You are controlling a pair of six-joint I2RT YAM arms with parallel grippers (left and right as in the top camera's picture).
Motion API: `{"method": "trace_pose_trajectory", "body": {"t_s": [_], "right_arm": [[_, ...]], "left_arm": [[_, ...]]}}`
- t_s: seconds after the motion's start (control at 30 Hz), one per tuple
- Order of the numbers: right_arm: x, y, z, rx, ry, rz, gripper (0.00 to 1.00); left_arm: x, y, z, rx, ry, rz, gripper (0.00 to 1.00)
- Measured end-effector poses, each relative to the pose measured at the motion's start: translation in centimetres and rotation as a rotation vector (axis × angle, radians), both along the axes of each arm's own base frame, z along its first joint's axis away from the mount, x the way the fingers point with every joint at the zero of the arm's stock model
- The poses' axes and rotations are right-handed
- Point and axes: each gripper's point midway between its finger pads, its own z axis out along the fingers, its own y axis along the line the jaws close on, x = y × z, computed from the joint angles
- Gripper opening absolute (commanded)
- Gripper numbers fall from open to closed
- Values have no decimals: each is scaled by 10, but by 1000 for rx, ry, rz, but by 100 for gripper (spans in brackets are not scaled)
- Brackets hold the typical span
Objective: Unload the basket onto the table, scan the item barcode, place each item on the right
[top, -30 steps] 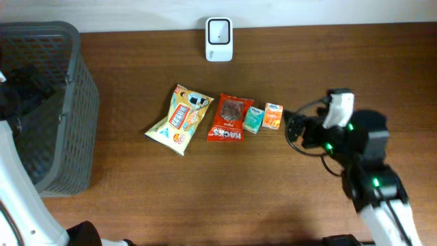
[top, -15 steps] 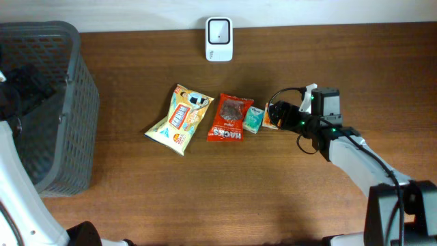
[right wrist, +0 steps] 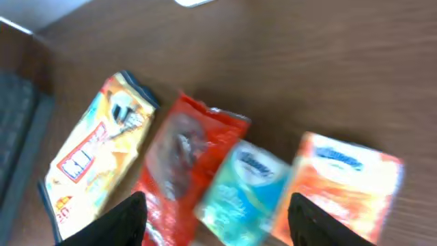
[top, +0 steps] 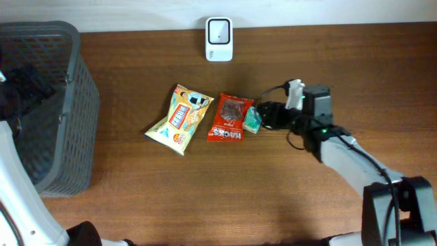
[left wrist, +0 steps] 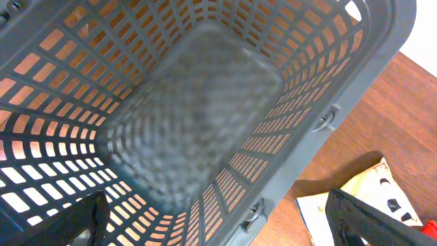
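Four items lie in a row on the brown table: a yellow snack bag [top: 179,118], a red bag [top: 229,117], a small teal pack [top: 253,119] and an orange pack [right wrist: 341,184]. My right gripper [top: 268,115] hovers low over the row's right end and covers the orange pack from above. In the right wrist view the right gripper [right wrist: 217,205] is open. The teal pack [right wrist: 242,188] and the red bag's edge [right wrist: 181,164] lie between its fingertips, and nothing is gripped. My left gripper [left wrist: 222,219] hangs open above the grey basket [left wrist: 205,102].
A white scanner [top: 219,39] stands at the table's far edge, behind the items. The grey mesh basket [top: 65,102] fills the left side. The yellow bag's corner [left wrist: 362,198] shows beside the basket in the left wrist view.
My right arm has reached left from the table's right side to the orange and teal packs, and its jaws have narrowed somewhat. The left arm has not moved.
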Motion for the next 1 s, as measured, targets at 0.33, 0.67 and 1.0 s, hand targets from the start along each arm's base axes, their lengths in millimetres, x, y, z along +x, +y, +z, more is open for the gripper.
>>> {"method": "trace_pose_trajectory", "body": {"t_s": [0.33, 0.67, 1.0], "right_arm": [[-6, 53, -24, 8, 76, -117, 71], [3, 79, -50, -63, -20, -15, 70], [7, 78, -68, -219, -99, 53, 41]], "left_arm": [[0, 0, 0, 0, 0, 0, 99], [0, 0, 0, 0, 0, 0, 99], [0, 0, 0, 0, 0, 0, 99]]}}
